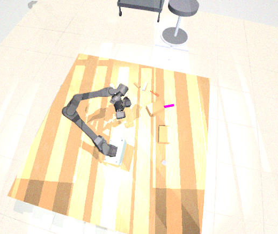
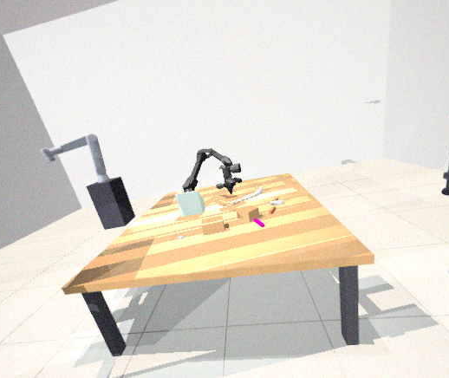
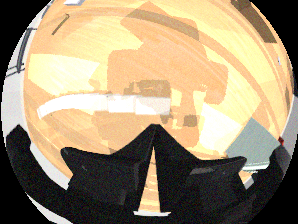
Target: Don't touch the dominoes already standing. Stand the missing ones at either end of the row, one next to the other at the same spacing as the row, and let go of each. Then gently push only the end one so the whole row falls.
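The white dominoes (image 2: 247, 198) (image 3: 75, 103) lie toppled in one line, each leaning on or overlapping its neighbour, so they look like a single slightly curved strip. In the top view the arm hides most of the line; only a white end (image 1: 111, 85) shows beside the wrist. None of its visible dominoes stands upright. My gripper (image 2: 231, 192) (image 3: 154, 128) is shut and empty, with its tips above the table near the line's end closest to the mint box. Whether the tips touch a domino cannot be told.
A mint box (image 1: 123, 150) (image 2: 191, 204) (image 3: 251, 142) stands near the arm's base. Two wooden blocks (image 1: 158, 108) (image 2: 212, 225), a magenta bar (image 1: 169, 105) (image 2: 259, 223), an orange piece (image 1: 155, 93) (image 2: 272, 210) and a separate flat white block (image 1: 145, 86) (image 2: 277, 202) lie farther out.
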